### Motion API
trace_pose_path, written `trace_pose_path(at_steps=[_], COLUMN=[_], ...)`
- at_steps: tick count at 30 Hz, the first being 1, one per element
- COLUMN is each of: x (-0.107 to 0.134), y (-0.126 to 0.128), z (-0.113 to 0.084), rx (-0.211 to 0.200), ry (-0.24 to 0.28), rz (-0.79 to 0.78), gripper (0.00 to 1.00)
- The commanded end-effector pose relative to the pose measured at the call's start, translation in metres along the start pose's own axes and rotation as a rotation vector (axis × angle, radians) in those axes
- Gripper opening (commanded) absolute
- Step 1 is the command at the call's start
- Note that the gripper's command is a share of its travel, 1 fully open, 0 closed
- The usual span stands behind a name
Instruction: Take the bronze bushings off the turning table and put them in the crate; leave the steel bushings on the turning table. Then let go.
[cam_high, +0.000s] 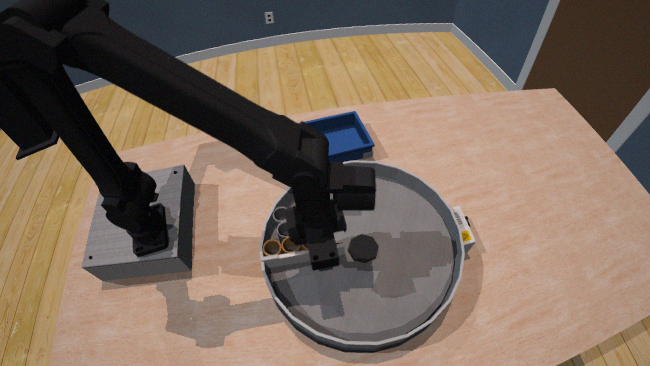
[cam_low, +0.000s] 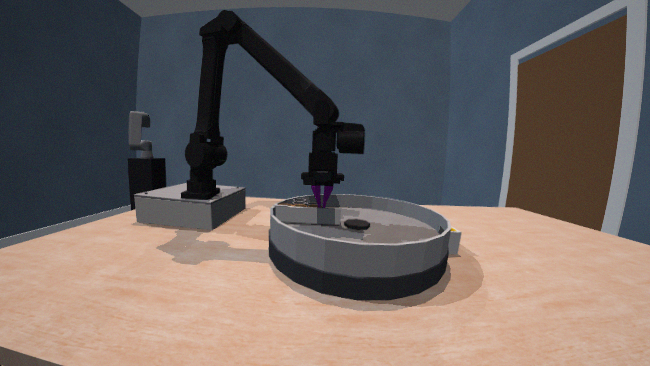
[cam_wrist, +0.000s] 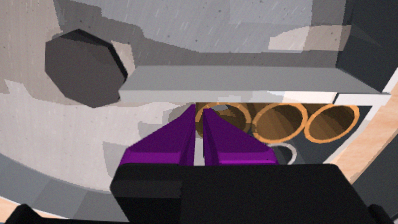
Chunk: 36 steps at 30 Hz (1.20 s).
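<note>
While turning table (cam_high: 457, 260) (cam_low: 360, 260) (cam_wrist: 30, 125) holds 3 bronze bushings (cam_high: 264, 248) (cam_wrist: 306, 119), claw (cam_high: 324, 252) (cam_low: 322, 206) (cam_wrist: 199, 111) pinching 1, crate (cam_high: 345, 140) nearby

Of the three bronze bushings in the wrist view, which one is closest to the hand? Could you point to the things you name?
The leftmost bronze bushing (cam_wrist: 248, 120) (cam_high: 304, 246): a purple finger of the hand (cam_high: 324, 255) (cam_low: 322, 206) (cam_wrist: 200, 107) overlaps it. The other two bronze bushings (cam_wrist: 304, 122) (cam_high: 290, 252) are uncovered in that view.

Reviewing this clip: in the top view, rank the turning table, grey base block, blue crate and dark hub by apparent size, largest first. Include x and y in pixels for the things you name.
1. Turning table (cam_high: 410, 320) (cam_low: 360, 260)
2. Grey base block (cam_high: 115, 225) (cam_low: 172, 212)
3. Blue crate (cam_high: 345, 140), partly hidden by the arm
4. Dark hub (cam_high: 363, 248) (cam_low: 357, 224) (cam_wrist: 82, 70)
</note>
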<state>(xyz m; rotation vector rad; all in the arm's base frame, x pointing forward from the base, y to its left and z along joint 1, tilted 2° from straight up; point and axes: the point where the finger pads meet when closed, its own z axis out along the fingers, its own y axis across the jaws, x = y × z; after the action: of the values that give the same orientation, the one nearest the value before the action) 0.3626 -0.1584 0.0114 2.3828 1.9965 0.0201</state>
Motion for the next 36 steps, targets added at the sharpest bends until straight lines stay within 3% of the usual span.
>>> trace_pose_path(at_steps=[1,5,17,25,36], x=[-0.005,-0.01,-0.008,-0.007,-0.008], y=[0.0,0.021,0.02,0.02,0.023], z=[-0.013,-0.036,-0.084,-0.098,-0.099], rx=[-0.014,-0.057,-0.062,-0.063,-0.075], ry=[-0.013,-0.023,-0.023,-0.02,-0.023], rz=[0.0,0.0,0.0,0.0,0.0], gripper=[0.0,0.0,0.0,0.0,0.0])
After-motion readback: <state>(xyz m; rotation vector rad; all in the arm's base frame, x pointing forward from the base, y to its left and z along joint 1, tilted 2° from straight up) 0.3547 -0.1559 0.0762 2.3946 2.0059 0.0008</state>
